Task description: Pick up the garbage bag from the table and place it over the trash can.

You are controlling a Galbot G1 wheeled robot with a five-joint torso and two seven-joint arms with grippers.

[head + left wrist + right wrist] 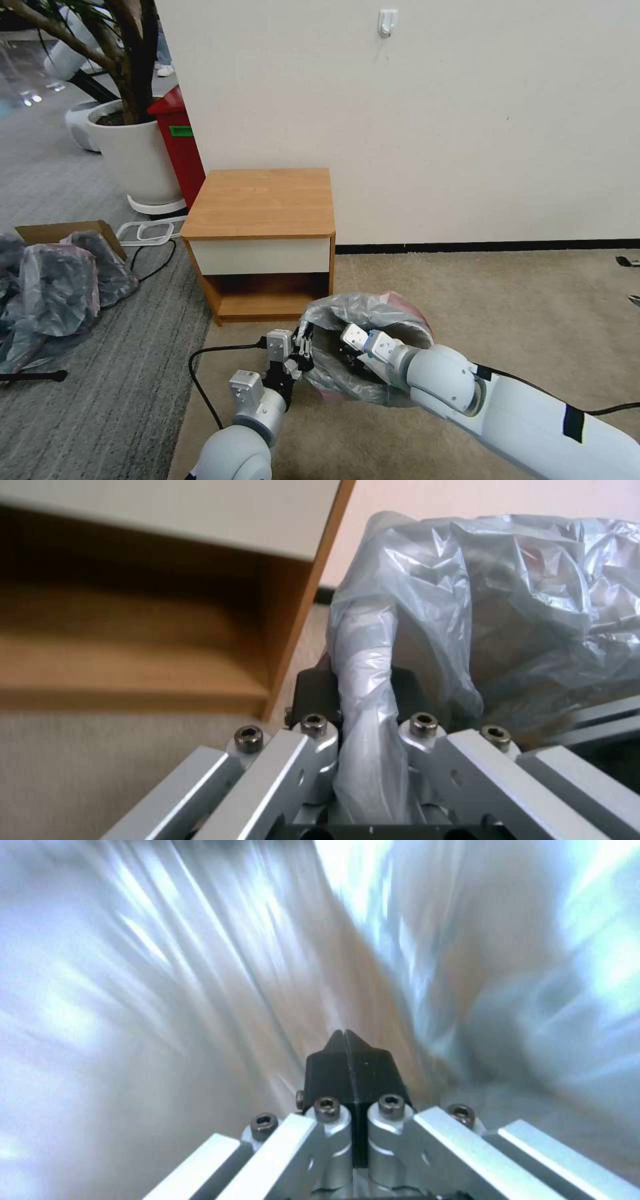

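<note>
- Head view: the garbage bag (373,320), a thin translucent grey film, is seen draped over the pink trash can on the beige carpet (507,313), just in front of the worktop (263,200); the trash can itself is partly hidden under the film but can be made out; the worktop's orange-brown top is bare above its white drawer front and open lower shelf.
- The left pincer (301,350) is placed at the bag's near-left rim, while the right pincer (348,335) is reached down into the bag's mouth, presumably so that the film is spread open and seated; a heap of grey bags (53,293), a red bin (179,143) and a white plant pot (137,157) are left apart on the left.
- Left wrist view: the left pincer (365,715) is seen clamped on a twisted, crinkled rope of the garbage bag (507,605) running between its black pads; the hold is judged to keep the rim taut; the worktop's shelf (133,660) is just beside.
- Right wrist view: the right pincer (348,1060) is seen with its black tips pressed together, nothing visibly pinched; glossy streaked film of the garbage bag (167,965) surrounds it on every side.
</note>
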